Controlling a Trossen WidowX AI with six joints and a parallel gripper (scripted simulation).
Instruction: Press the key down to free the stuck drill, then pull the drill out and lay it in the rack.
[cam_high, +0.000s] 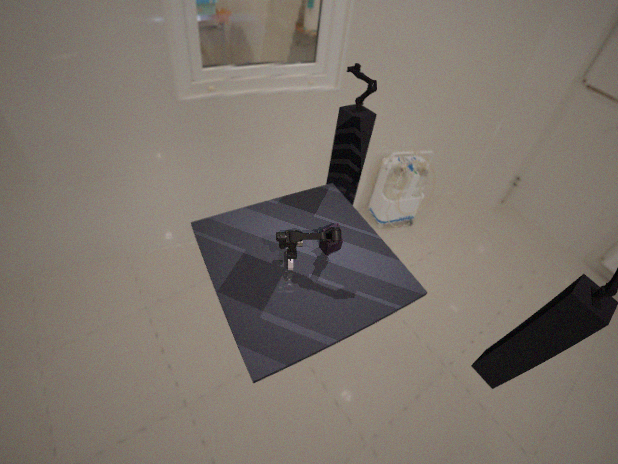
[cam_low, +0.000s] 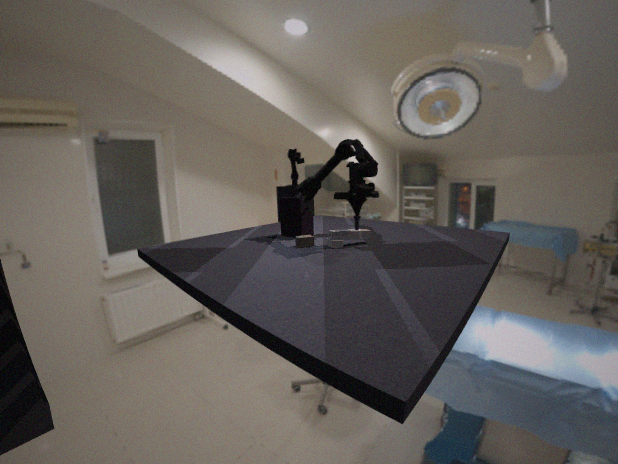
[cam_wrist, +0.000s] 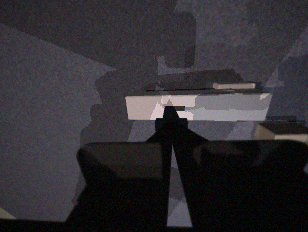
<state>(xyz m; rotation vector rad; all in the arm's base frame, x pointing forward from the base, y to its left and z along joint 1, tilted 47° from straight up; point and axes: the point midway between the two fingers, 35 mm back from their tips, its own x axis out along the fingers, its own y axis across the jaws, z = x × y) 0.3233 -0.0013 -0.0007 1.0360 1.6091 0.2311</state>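
Note:
My gripper (cam_low: 357, 212) (cam_wrist: 171, 125) points straight down with its fingers together. It is empty, and its tips are at the head of a thin dark upright piece (cam_low: 357, 223) (cam_wrist: 171, 113) that stands at a long pale block (cam_low: 345, 234) (cam_wrist: 225, 106) (cam_high: 291, 264). I cannot tell whether this dark piece is the key or the drill, nor whether the tips press on it. A short dark slot or mark shows on the block's face. A small tan block (cam_low: 304, 241) (cam_wrist: 282, 131) (cam_high: 300, 243) lies beside it, nearer the arm's base. I cannot tell which piece is the rack.
The dark tabletop (cam_high: 300, 315) (cam_low: 350, 300) carries striped shadows. The arm's base (cam_high: 330, 242) (cam_low: 295, 215) stands close by the small block. A dark pedestal with another arm (cam_high: 367, 85) stands behind the table. Another dark pedestal (cam_high: 545, 332) stands off the table at the right of the top view.

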